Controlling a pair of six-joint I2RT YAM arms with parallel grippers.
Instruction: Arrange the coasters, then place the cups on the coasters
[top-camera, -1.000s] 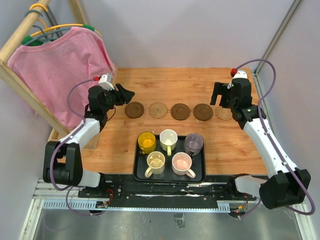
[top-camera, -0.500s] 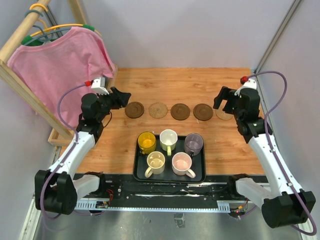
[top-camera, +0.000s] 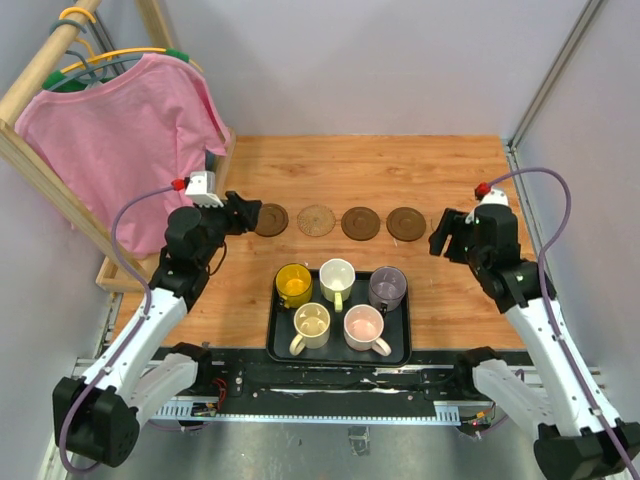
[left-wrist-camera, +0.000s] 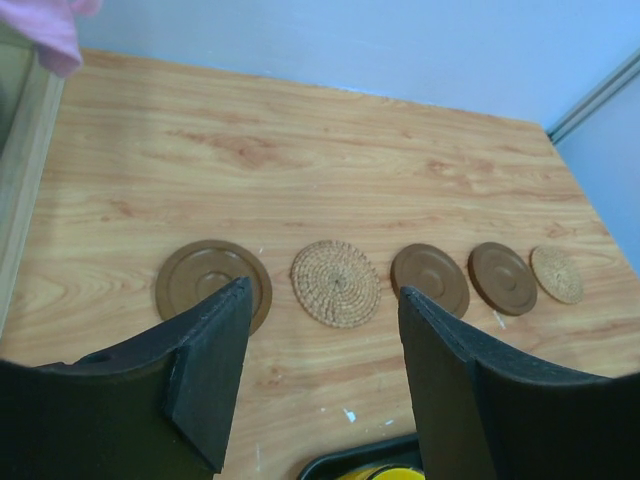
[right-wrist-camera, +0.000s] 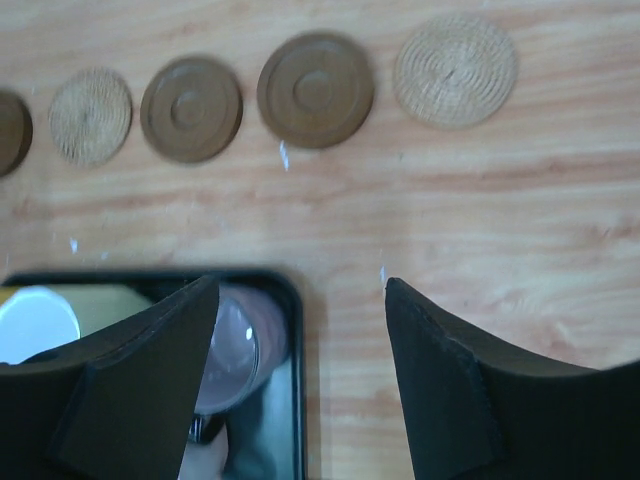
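Five coasters lie in a row across the table: dark brown (top-camera: 270, 219), tan (top-camera: 316, 219), dark (top-camera: 361, 223), dark (top-camera: 406, 223). The last tan one (right-wrist-camera: 456, 70) is mostly hidden behind my right gripper in the top view. Five cups stand on a black tray (top-camera: 403, 345): yellow (top-camera: 294, 284), white (top-camera: 337, 277), grey-purple (top-camera: 387, 288), cream (top-camera: 312, 324), pink (top-camera: 364, 327). My left gripper (top-camera: 245, 212) (left-wrist-camera: 322, 290) hovers open and empty at the row's left end. My right gripper (top-camera: 447, 235) (right-wrist-camera: 300, 283) is open and empty, above the table just right of the tray.
A pink shirt (top-camera: 120, 130) hangs on a wooden rack (top-camera: 60, 190) along the table's left side, close to the left arm. Walls close off the back and right edges of the table.
Both arms have drawn back toward the near edge. The right gripper came from behind the last coaster to its near side, and its jaws narrowed somewhat. The coasters and cups have not moved.
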